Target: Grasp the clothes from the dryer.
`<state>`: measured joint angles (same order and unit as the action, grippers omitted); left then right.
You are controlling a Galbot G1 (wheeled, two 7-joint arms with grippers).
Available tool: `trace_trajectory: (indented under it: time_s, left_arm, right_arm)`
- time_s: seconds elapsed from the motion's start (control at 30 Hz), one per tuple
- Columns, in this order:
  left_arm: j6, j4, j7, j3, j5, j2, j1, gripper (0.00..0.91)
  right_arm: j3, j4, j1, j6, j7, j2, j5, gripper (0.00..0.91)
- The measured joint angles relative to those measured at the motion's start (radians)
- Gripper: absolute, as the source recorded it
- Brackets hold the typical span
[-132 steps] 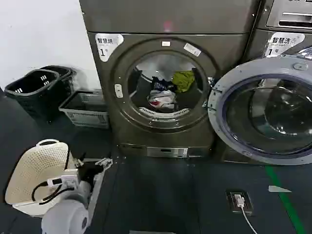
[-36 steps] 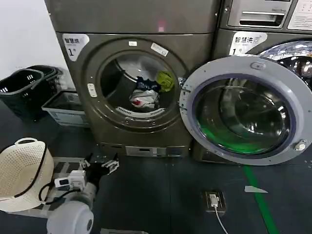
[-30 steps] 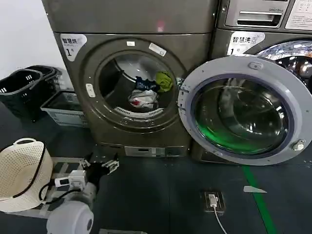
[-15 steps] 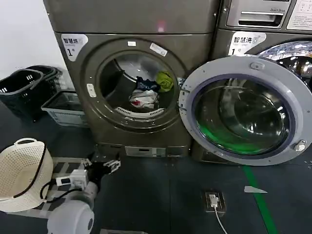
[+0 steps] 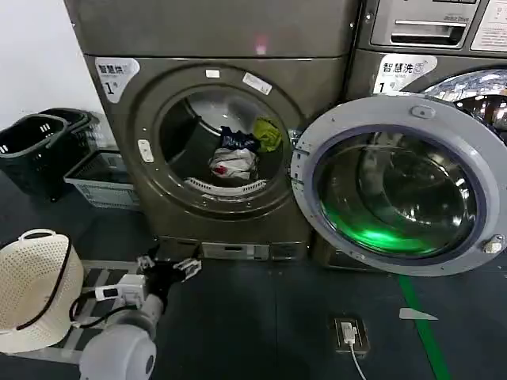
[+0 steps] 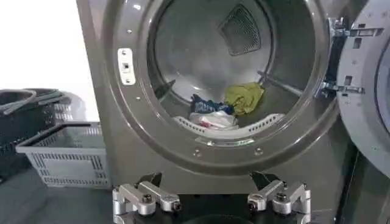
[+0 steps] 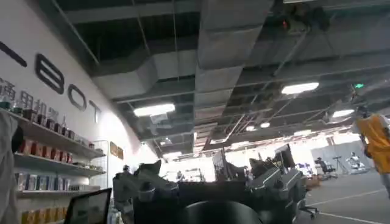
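Observation:
The dryer is a bronze-grey front-loader whose round porthole stands open. The clothes lie in a small heap at the drum's front lip: an olive-green piece, a dark navy one and a white one with red marks. My left gripper is low near the floor in front of the dryer's base, well short of the porthole. It is open and holds nothing. My right gripper points up at a ceiling, open and empty.
The dryer's round glass door is swung open to the right, across the neighbouring grey machine. Black baskets and a grey crate stand left of the dryer. A cream perforated basket sits beside my left arm. A floor socket lies ahead.
The dryer has drawn slightly nearer in the head view. My left gripper has stayed low and open in front of it. The clothes have not moved.

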<state>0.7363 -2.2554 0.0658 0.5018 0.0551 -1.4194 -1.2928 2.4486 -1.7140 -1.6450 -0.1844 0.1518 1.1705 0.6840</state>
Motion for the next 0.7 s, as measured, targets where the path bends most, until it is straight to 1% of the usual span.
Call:
trace_trajectory:
  time_s: [0.7]
  left_arm:
    - [0.000,0.021,0.020,-0.008,0.017,-0.009,0.012,0.907]
  right_arm:
    - [-0.002,0.006,0.004,0.001,0.001,0.008,0.000,0.907]
